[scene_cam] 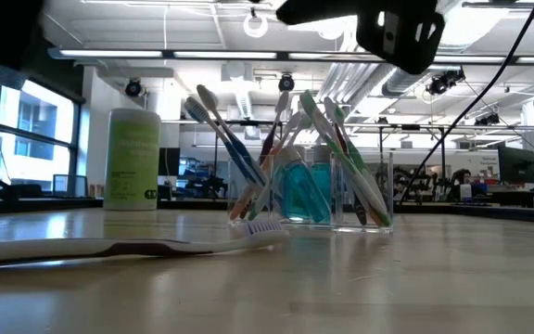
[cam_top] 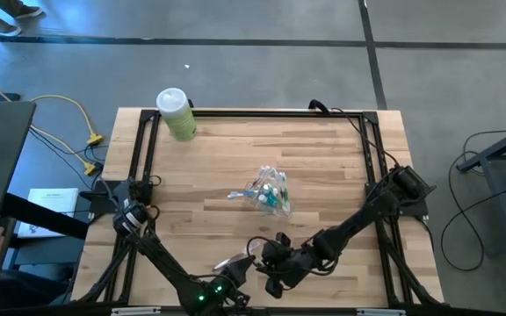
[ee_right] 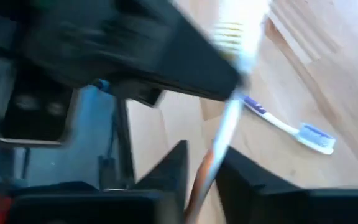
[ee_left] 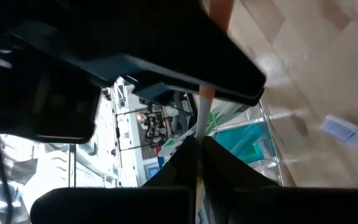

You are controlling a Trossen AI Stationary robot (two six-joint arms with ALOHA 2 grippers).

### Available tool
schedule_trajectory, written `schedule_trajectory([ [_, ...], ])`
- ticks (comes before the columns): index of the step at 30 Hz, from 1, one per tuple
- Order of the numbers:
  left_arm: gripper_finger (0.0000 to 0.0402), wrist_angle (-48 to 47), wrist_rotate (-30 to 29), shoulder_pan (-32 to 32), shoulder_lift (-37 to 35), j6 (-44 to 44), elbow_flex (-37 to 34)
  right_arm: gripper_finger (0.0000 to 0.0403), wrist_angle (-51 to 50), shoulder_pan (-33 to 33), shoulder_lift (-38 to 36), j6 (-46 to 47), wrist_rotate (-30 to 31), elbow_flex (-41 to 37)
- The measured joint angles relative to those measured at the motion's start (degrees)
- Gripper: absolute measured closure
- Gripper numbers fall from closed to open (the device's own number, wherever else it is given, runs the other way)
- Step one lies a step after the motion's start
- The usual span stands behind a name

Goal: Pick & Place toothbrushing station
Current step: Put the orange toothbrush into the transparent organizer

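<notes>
A clear cup (cam_top: pixel 271 190) (scene_cam: pixel 341 190) stands upright mid-table, holding several toothbrushes and teal tubes. One white toothbrush (scene_cam: pixel 128 247) (ee_right: pixel 291 127) lies flat on the wood near the front, its blue head toward the cup. Above it, near the table's front edge, my left gripper (ee_left: pixel 197 155) and my right gripper (ee_right: pixel 202 180) meet at a second white-and-orange toothbrush (ee_left: pixel 201 115). The left is shut on it; the right is still closing. The two dark hands (cam_top: pixel 262 261) cover this brush in the high view. My left gripper pinches the thin white handle (ee_left: pixel 199 134) of the toothbrush between its two fingers. The handle runs on past the fingertips toward the other hand, and the brush is clear of the table. My right gripper has the same brush's handle (ee_right: pixel 209 155) between its two fingers, which slant down from the table's right. The bristle head (ee_right: pixel 232 28) sticks out beyond the fingertips, above the wood.
A pale-green bottle with a white cap (cam_top: pixel 176 112) (scene_cam: pixel 133 158) stands at the far left corner. A black frame (cam_top: pixel 262 112) runs along the table's edges. Bare wood lies on both sides of the cup.
</notes>
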Motion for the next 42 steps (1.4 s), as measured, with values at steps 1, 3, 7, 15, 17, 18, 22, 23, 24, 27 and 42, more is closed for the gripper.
schedule_trajectory([
  [1, 0.0399, -0.1, -0.1, -0.1, 0.0, 0.0, 0.0, 0.0363, -0.3, 0.0, 0.0, -0.7, 0.0, -0.1],
  [3, 0.0400, 0.2, -0.2, -0.4, -0.1, 0.0, 0.0, 0.0387, -0.6, -0.1, 0.1, -2.2, 0.2, -0.1],
  [7, 0.0401, 0.9, 0.1, -0.4, -0.1, 0.5, 0.0, 0.0389, -1.9, -0.1, 0.1, -2.3, 1.1, -0.1],
  [15, 0.0401, 8.8, -0.1, -1.3, -0.1, 2.8, 0.0, 0.0390, -2.3, 0.1, 0.1, -4.1, 2.9, 0.0],
  [17, 0.0400, 10.3, 0.3, -1.9, -0.1, 3.8, 0.0, 0.0390, -2.4, 0.1, 0.1, -4.9, 4.1, 0.0],
  [18, 0.0400, 11.5, 0.3, -2.3, -0.1, 4.1, 0.0, 0.0390, -2.5, -0.1, 0.1, -5.3, 4.3, 0.0],
  [22, 0.0400, 16.8, -1.6, -3.6, -0.2, 5.3, 0.0, 0.0390, -5.0, -1.1, -1.3, -7.2, 7.0, 0.0],
  [23, 0.0400, 17.2, -2.1, -3.9, -0.4, 5.8, 0.0, 0.0390, -6.4, -1.4, -1.8, -7.9, 8.6, 0.1],
  [24, 0.0400, 17.1, -2.7, -4.1, -0.7, 5.9, 0.0, 0.0390, -8.5, -1.7, -2.6, -8.9, 10.6, 0.1],
  [27, 0.0399, 15.4, -2.5, -4.4, -1.9, 2.3, 0.0, 0.0390, -13.4, -2.9, -6.4, -10.8, 18.3, 0.0],
  [42, 0.0399, -22.0, 37.3, 7.2, -18.2, -28.1, -0.2, 0.0390, -28.5, -2.8, -24.3, -22.5, 35.4, 0.1],
])
